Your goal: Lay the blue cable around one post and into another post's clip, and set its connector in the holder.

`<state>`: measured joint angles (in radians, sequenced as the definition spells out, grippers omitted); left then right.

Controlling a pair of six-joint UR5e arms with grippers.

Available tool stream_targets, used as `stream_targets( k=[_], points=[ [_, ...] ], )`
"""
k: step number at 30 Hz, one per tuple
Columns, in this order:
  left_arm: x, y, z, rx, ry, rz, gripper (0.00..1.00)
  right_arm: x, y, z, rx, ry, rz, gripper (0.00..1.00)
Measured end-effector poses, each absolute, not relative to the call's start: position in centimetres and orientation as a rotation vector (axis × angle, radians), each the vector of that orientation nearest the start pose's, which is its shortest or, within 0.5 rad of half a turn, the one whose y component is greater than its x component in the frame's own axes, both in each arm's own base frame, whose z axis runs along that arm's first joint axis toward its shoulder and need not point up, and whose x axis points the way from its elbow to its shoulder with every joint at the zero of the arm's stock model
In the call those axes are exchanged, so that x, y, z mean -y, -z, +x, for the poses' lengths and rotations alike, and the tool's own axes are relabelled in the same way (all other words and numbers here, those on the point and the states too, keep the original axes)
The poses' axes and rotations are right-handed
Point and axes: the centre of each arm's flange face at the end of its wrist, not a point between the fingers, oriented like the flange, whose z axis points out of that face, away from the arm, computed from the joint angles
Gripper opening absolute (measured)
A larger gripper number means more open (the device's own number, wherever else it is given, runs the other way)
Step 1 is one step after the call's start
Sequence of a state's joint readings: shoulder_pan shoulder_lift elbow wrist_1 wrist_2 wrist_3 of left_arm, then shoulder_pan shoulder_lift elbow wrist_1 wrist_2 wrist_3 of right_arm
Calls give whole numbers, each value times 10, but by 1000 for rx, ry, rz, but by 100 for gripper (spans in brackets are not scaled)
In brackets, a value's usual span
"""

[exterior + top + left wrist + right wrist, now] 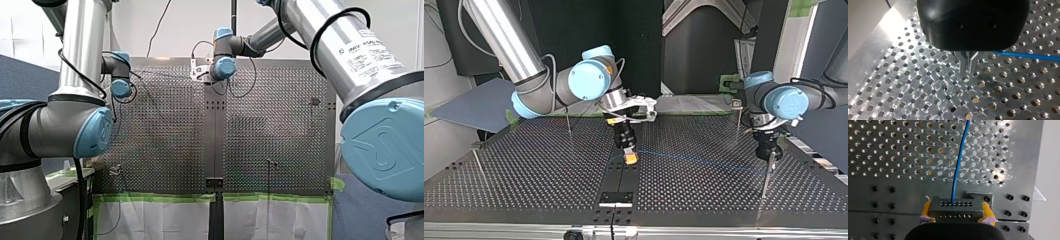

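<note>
A dark grey connector (955, 211) sits between the yellow pads of my right gripper (956, 203), which is shut on it just above the table's centre strip. The blue cable (958, 170) leaves the connector and runs over the perforated plate. In the top view it stretches from my right gripper (630, 159) to my left gripper (770, 155) at that view's right. The metal fingers of my left gripper (968, 71) are pressed together low over the plate, and the blue cable (1028, 56) enters under its black body. A thin post (764, 185) stands just in front of it.
More thin posts stand on the table (524, 165): one at the top view's far right (738, 116), one at the far left-centre (568, 121), one at the left edge (477, 162). A black holder plate (615, 198) lies on the centre strip near the front edge.
</note>
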<state>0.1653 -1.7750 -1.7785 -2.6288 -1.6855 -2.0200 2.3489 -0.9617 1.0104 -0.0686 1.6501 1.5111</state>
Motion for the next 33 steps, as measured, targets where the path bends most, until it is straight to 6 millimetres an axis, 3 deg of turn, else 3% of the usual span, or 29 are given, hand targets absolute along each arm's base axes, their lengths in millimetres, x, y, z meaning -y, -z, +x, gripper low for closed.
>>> stream_targets(
  k=[12, 15, 18, 20, 21, 23, 26, 31, 32, 33],
  points=[
    [37, -329, 563, -1391, 129, -550, 11, 435, -362, 596, 782, -1603, 1723, 0],
    [40, -329, 562, -1393, 133, -548, 17, 436, -351, 593, 790, -1593, 1728, 0],
    [43, -328, 562, -1396, 138, -545, 25, 438, -341, 588, 797, -1585, 1729, 0],
    [45, -328, 562, -1397, 141, -544, 40, 440, -334, 585, 804, -1577, 1731, 0],
    [45, -328, 562, -1398, 141, -545, 40, 442, -328, 581, 810, -1568, 1734, 0],
    [46, -327, 561, -1403, 136, -551, 51, 444, -320, 576, 821, -1552, 1742, 0],
    [47, -326, 558, -1410, 121, -565, 58, 447, -307, 568, 838, -1525, 1756, 0],
    [45, -325, 556, -1410, 89, -598, 58, 452, -289, 554, 862, -1494, 1760, 0],
    [44, -324, 555, -1408, 83, -603, 72, 453, -286, 552, 866, -1490, 1760, 0],
    [44, -324, 555, -1407, 80, -607, 72, 454, -281, 549, 872, -1486, 1759, 0]
  ],
)
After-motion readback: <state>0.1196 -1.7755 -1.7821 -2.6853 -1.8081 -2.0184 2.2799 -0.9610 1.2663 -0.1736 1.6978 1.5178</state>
